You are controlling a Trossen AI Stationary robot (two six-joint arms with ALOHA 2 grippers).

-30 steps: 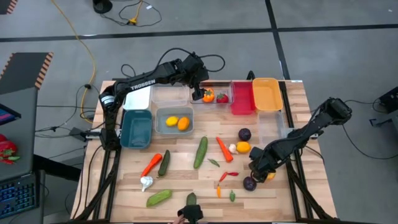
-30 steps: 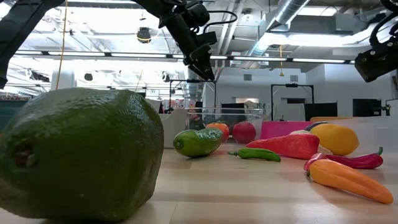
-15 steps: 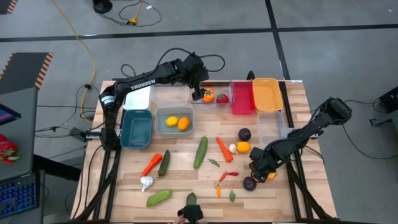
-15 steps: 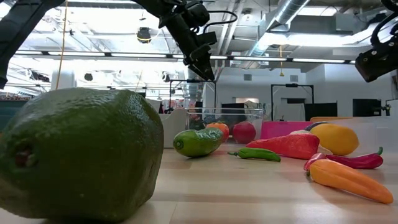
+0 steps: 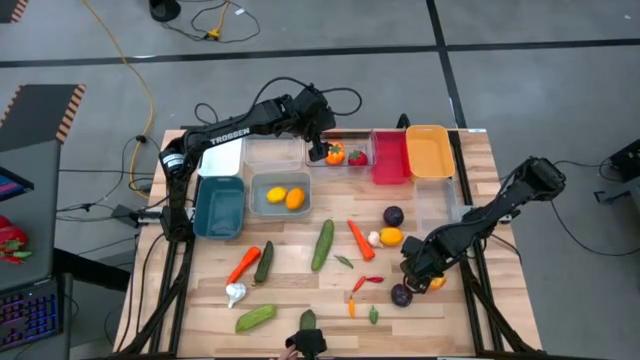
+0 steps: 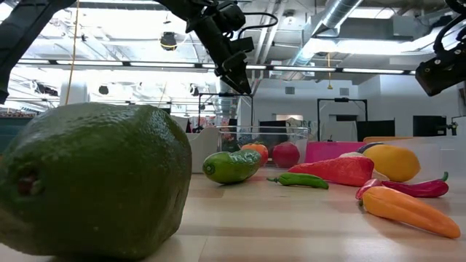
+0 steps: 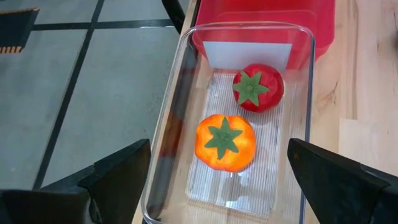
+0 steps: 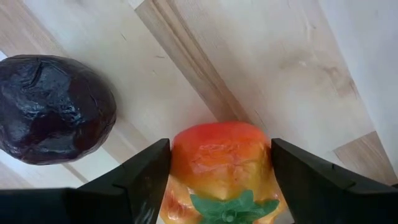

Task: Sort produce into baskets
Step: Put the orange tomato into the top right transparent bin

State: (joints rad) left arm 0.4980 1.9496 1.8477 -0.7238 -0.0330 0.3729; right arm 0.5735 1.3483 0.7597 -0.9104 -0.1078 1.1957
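Note:
My left gripper [image 5: 322, 150] hangs open and empty over a clear tub [image 7: 180, 74] at the far middle. An orange pepper [image 7: 224, 142] and a red tomato [image 7: 257, 87] lie in that tub. My right gripper [image 5: 428, 278] is near the table's right near part, shut on an orange-yellow pepper [image 8: 221, 165]. A purple ball [image 8: 56, 109] lies right beside it. Cucumbers [image 5: 323, 245], carrots [image 5: 360, 238], garlic [image 5: 236, 294], a lemon [image 5: 391, 236] and chillies [image 5: 372, 281] lie loose on the wood. My right gripper has the orange-yellow pepper between its two fingers, one finger [image 8: 146, 180] against each side of its body [image 8: 183, 162]. The fingers point down from above. The green stalk end [image 8: 230, 208] faces the wrist. I cannot tell whether the pepper rests on the table or is lifted.
White [image 5: 222, 158], teal [image 5: 219, 207] and grey-blue [image 5: 279, 195] tubs, the last holding a yellow and an orange fruit, stand at the far left. Red [image 5: 390, 157], orange [image 5: 429, 150] and clear [image 5: 435, 205] tubs stand at the far right. A green avocado [image 6: 87, 182] lies at the near edge.

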